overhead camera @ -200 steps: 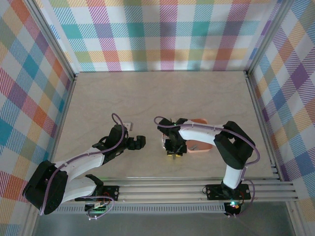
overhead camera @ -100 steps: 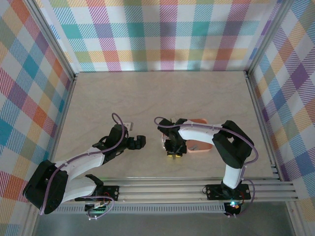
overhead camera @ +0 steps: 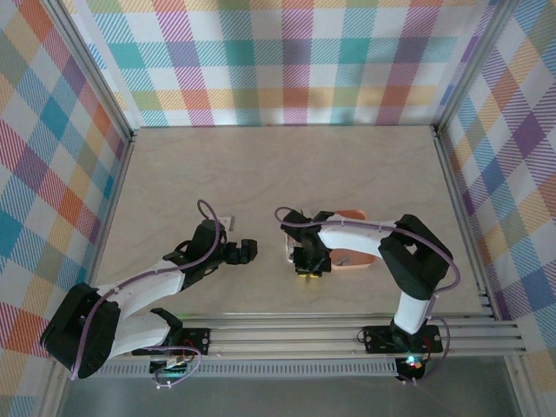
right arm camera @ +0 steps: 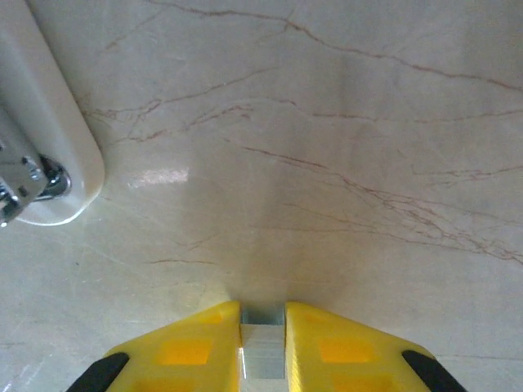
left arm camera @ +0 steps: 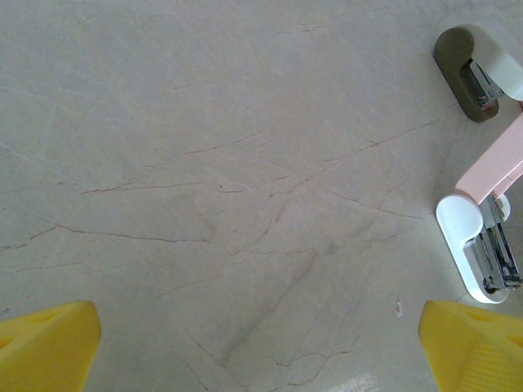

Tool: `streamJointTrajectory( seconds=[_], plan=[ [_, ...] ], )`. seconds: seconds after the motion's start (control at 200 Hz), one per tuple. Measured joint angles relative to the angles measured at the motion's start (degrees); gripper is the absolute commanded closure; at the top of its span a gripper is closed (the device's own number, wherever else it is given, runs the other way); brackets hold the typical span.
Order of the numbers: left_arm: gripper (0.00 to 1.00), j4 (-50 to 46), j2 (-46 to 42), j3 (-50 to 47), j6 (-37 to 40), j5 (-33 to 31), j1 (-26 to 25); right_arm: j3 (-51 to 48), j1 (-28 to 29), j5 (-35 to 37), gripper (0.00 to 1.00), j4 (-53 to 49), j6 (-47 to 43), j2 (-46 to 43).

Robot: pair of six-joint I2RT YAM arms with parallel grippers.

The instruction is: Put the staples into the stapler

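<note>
The left gripper (left arm camera: 260, 347) hovers low over the table (left arm camera: 204, 163), jaws spread wide and holding nothing, seemingly parked beside the work to leave room. Just to its right the stapler (left arm camera: 497, 167) lies on the table, opened up with its pale inside and metal channel facing upward, ready for a strip. Further right, the right gripper (right arm camera: 261, 317) has its jaws clamped on the staples (right arm camera: 261, 355), a small grey strip held near the stapler's rounded end, probably to line it up with the channel.

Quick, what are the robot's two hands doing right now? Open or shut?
Left gripper: open, holding nothing.
Right gripper: shut on a short grey metallic strip of staples.
</note>
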Motion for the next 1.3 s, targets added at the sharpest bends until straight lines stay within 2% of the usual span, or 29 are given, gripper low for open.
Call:
streamJointTrajectory(
  seconds=[0.275,0.795,1.3],
  plan=[
    [0.0,0.02,0.0,0.0,-0.02,-0.15,0.0,-6.08,0.33,4.48,0.82,7.82,-0.02,-5.2],
    [0.0,0.39,0.0,0.0,0.0,-1.09,0.0,-6.21,5.73,19.21,0.81,18.64,-2.73,-7.19],
    [0.0,0.44,0.0,-0.02,0.0,-2.25,-0.35,-4.9,5.79,21.57,0.81,22.4,-5.68,-6.73]
  ],
)
